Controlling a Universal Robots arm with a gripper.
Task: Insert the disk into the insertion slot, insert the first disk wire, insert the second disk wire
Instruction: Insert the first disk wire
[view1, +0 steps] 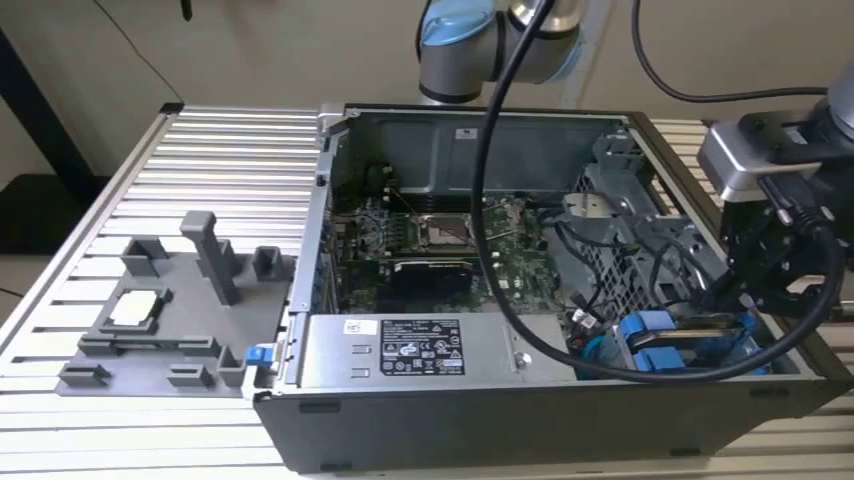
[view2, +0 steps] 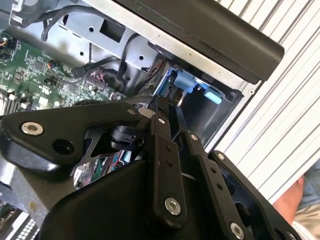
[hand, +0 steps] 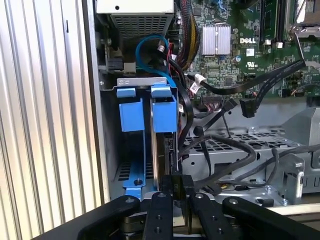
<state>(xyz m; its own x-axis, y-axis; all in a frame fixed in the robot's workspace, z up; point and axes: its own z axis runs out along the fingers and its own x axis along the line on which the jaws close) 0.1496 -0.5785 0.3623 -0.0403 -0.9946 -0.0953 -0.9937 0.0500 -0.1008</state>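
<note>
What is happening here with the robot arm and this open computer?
A robot arm is working inside an open computer case that lies on a slatted table. Its tool appears closed on a black cable's plug at the near end of the disk. The disk stands on edge in its blue carrier and reaches into the insertion slot of the grey drive cage. A second blue carrier sits in the bay beside it. Black cables lie loose over the cage next to the disk.

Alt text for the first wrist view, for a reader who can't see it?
The gripper sits at the end of the disk, which stands on edge in the insertion slot beside another blue carrier. Black cables and a green motherboard lie alongside.
</note>
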